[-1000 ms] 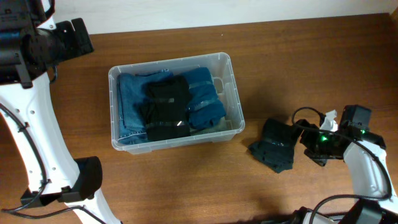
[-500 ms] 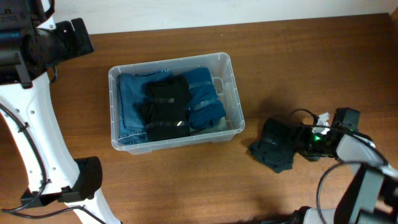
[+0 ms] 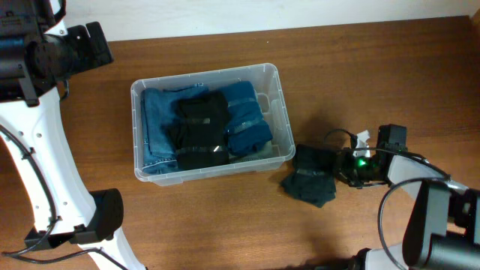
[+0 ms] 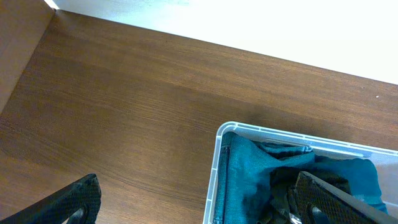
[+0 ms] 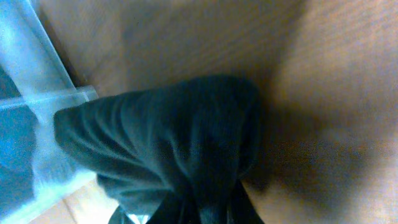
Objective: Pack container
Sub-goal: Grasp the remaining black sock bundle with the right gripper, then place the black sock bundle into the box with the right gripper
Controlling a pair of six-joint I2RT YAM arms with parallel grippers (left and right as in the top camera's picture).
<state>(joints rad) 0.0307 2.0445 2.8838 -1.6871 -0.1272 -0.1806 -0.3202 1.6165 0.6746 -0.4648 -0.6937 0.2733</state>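
Note:
The container (image 3: 204,73), a clear plastic bin, stands left of centre on the wooden table. Inside lie folded blue jeans (image 3: 156,120), a black garment (image 3: 199,127) and a teal garment (image 3: 246,120). A dark garment (image 3: 309,176) lies bunched on the table just right of the bin. My right gripper (image 3: 339,169) is shut on its right edge. In the right wrist view the dark garment (image 5: 168,137) fills the middle, pinched in the right gripper (image 5: 202,208), with the container's wall (image 5: 37,81) at left. My left gripper (image 4: 205,208) hangs open above the container's corner (image 4: 219,162), holding nothing.
The left arm (image 3: 45,56) reaches in from the upper left, and its base (image 3: 101,217) stands at the front left. A pale wall (image 3: 300,11) borders the table's far edge. Bare wood lies in front of the bin.
My right gripper has closed on the dark garment and dragged it left, up to the container's right side. The left arm has not moved.

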